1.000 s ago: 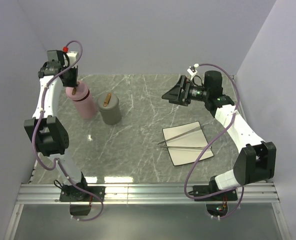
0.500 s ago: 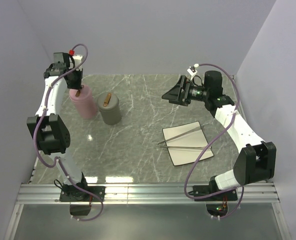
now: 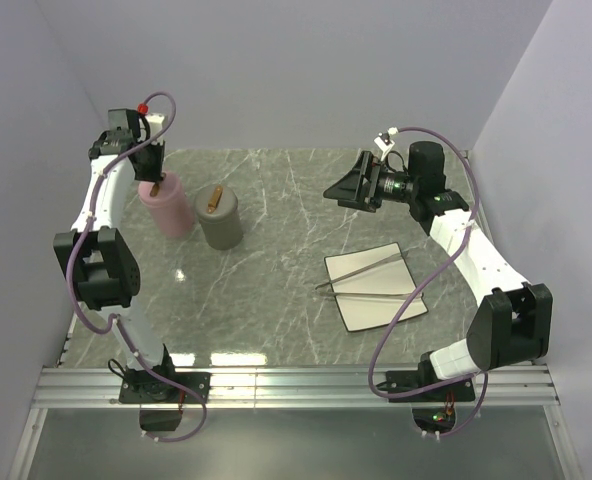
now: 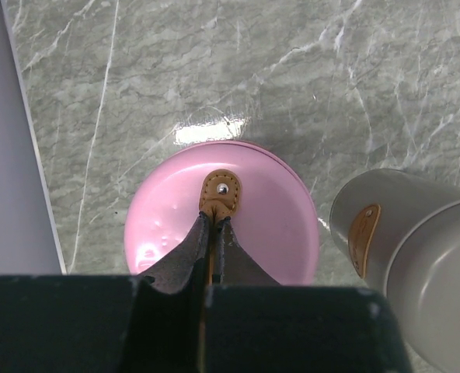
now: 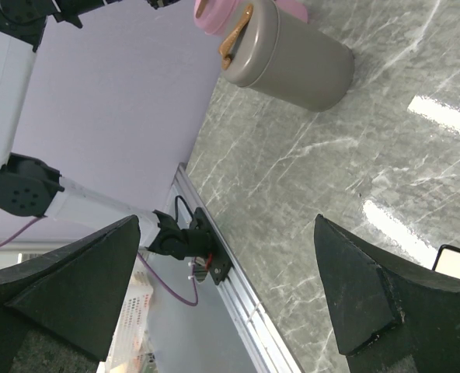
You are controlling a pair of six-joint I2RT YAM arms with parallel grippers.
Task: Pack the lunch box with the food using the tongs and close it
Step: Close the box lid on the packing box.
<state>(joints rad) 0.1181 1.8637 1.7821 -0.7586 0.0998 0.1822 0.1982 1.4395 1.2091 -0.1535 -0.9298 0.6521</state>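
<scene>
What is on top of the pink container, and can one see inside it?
A brown tab sits on the pink lid, pinched by the shut left gripper. The lid hides the inside.

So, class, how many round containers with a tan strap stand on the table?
2. The pink container at the far left, its strap pinched by the left end effector; the grey container stands just right of it. None looks hidden.

Clad in white shells between black joint blocks, on left arm (image 3: 103, 197) and right arm (image 3: 481, 255) alike. Strung with looping mauve cables (image 3: 401, 330), with a red cap (image 3: 140, 104) near the left wrist and a white tag (image 3: 384, 143) near the right. Tipped with matte black left end effector (image 4: 213, 223) and right end effector (image 5: 227, 225), wedge-shaped, edges scuffed pale.
</scene>
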